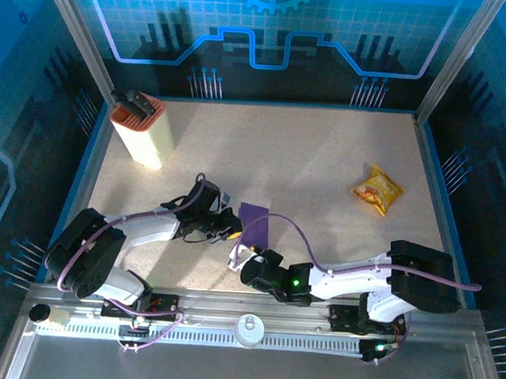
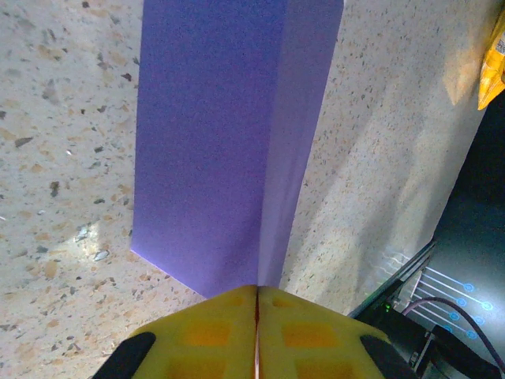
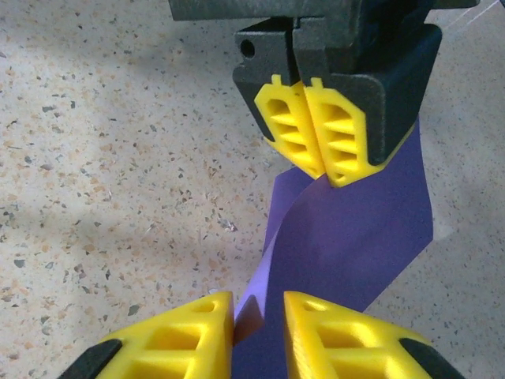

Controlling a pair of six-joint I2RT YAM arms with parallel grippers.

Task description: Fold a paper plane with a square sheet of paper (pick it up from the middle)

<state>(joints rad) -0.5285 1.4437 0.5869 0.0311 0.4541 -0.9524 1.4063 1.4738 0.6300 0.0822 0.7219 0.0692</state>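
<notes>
The square sheet of paper [image 1: 255, 225] is purple and folded along a centre crease, hanging just above the speckled table [image 1: 323, 159]. My left gripper [image 1: 231, 231] is shut on its edge; in the left wrist view the yellow pads [image 2: 213, 332] meet at the crease of the paper [image 2: 221, 142]. The right wrist view shows the paper [image 3: 355, 237] bowing between both grippers, with the left gripper [image 3: 316, 170] pinching its left edge. My right gripper [image 3: 259, 304] stands narrowly open around the near edge, a gap still between its fingers. From above the right gripper [image 1: 240, 257] sits just below the paper.
A yellow-orange snack packet [image 1: 377, 189] lies at the right of the table, also at the right edge of the left wrist view as the packet [image 2: 493, 71]. A tall cream-and-orange box [image 1: 139, 131] stands at the back left. Blue walls ring the table.
</notes>
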